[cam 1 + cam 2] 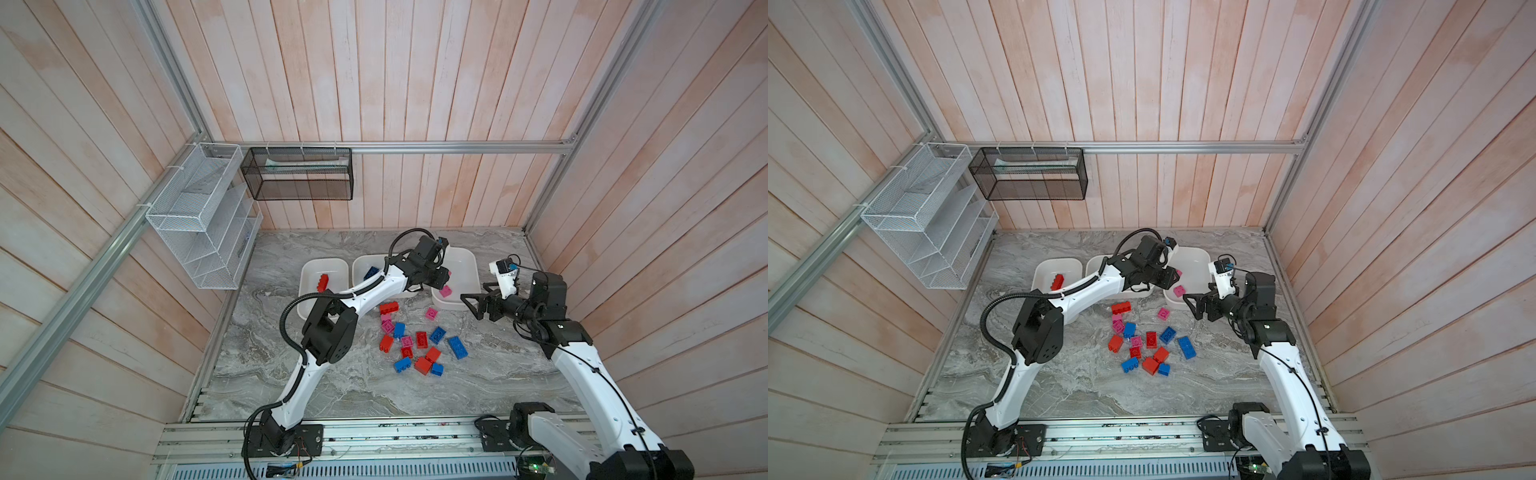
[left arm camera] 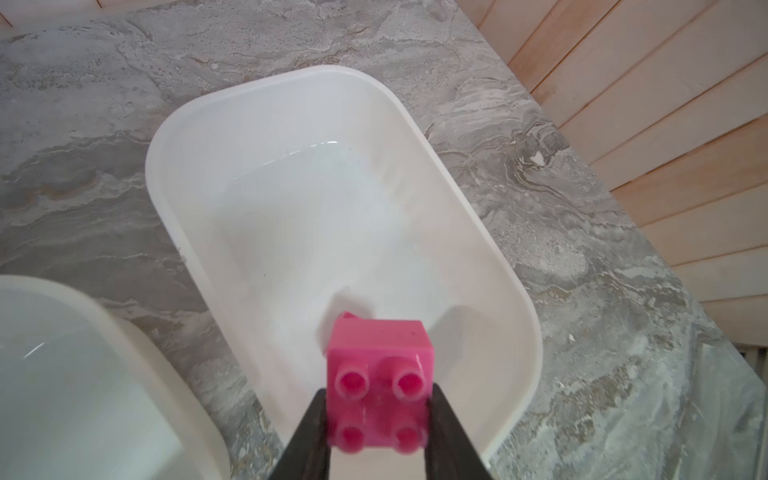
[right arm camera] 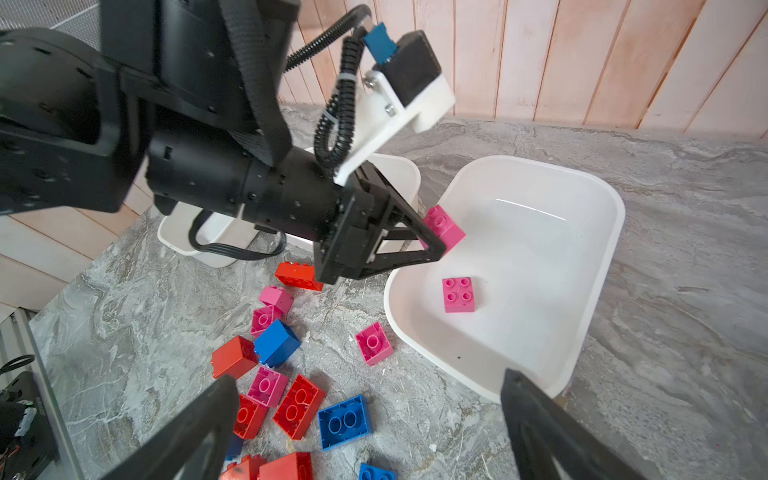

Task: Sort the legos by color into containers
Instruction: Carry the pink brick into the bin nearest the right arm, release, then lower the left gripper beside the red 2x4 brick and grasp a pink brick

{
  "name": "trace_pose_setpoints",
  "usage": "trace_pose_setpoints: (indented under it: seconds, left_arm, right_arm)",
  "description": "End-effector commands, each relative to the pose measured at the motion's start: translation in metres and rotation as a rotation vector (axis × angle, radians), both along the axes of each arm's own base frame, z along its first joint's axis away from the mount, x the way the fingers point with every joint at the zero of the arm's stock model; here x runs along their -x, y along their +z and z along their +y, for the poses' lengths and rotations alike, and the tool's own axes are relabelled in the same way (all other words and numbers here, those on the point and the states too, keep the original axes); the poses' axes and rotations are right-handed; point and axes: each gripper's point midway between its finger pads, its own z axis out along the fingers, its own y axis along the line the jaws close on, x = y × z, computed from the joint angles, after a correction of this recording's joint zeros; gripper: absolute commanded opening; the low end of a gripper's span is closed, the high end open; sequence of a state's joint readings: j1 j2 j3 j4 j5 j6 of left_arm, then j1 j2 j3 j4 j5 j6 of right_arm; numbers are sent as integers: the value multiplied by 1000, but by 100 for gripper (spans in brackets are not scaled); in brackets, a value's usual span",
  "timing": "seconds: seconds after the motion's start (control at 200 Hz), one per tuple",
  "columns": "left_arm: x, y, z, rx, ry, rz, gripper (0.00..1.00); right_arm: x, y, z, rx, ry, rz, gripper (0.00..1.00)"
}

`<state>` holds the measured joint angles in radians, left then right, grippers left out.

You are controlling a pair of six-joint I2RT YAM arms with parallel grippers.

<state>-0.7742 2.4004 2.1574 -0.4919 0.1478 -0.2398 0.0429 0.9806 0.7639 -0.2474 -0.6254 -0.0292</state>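
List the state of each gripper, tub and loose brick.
left gripper: shut on pink lego over right tub
right gripper: open, empty
left tub: holds a red lego
middle tub: holds a blue lego
right tub: holds another pink lego
loose legos: unsorted on table

No writing, label, brand or number can be read anywhere. A small dark mark on the white camera mount [image 1: 1224, 279] of the right arm [image 1: 1287, 374] is too blurred to make out.
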Motion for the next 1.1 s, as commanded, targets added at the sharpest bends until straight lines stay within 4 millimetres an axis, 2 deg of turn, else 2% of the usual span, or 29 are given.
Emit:
trace_pose_setpoints:
  seconds: [0.0,0.06,0.12,0.165,0.25,0.315,0.39,0.48,0.665,0.74,0.845,0.975,1.095]
  left_arm:
    - [-13,-15,3,-50,56,-17,30]
    - [-15,-13,2,-45,56,-37,35]
    - [-15,-7,1,-39,47,-46,49]
    - [-13,0,0,-28,36,-50,54]
    - [-6,20,2,-5,26,-59,57]
    - [4,43,3,23,6,-71,59]
    - [22,61,9,19,-16,-70,61]
    - [46,78,27,-6,-23,-75,61]
    - [99,61,95,-134,14,-8,61]
    - [121,46,126,-189,50,31,61]
    - [139,25,163,-250,139,87,62]
    - [145,-2,189,-229,267,180,62]
    - [132,-16,200,-202,365,192,62]
  right_arm:
    - [-8,12,-4,6,-22,-36,98]
    - [-9,11,-5,8,-25,-35,98]
    - [-8,11,-5,9,-25,-34,98]
    - [-7,11,-4,9,-24,-35,98]
    - [-6,12,-4,6,-23,-33,98]
    - [-4,13,-3,-2,-14,-34,98]
    - [-2,13,-2,-5,-10,-33,98]
    - [1,14,0,-16,4,-37,98]
    - [8,16,9,-48,55,-43,98]
    - [10,14,13,-46,69,-40,98]
    - [11,11,17,-45,79,-32,98]
    - [12,7,23,-51,93,-20,98]
    - [13,3,27,-49,99,-12,98]
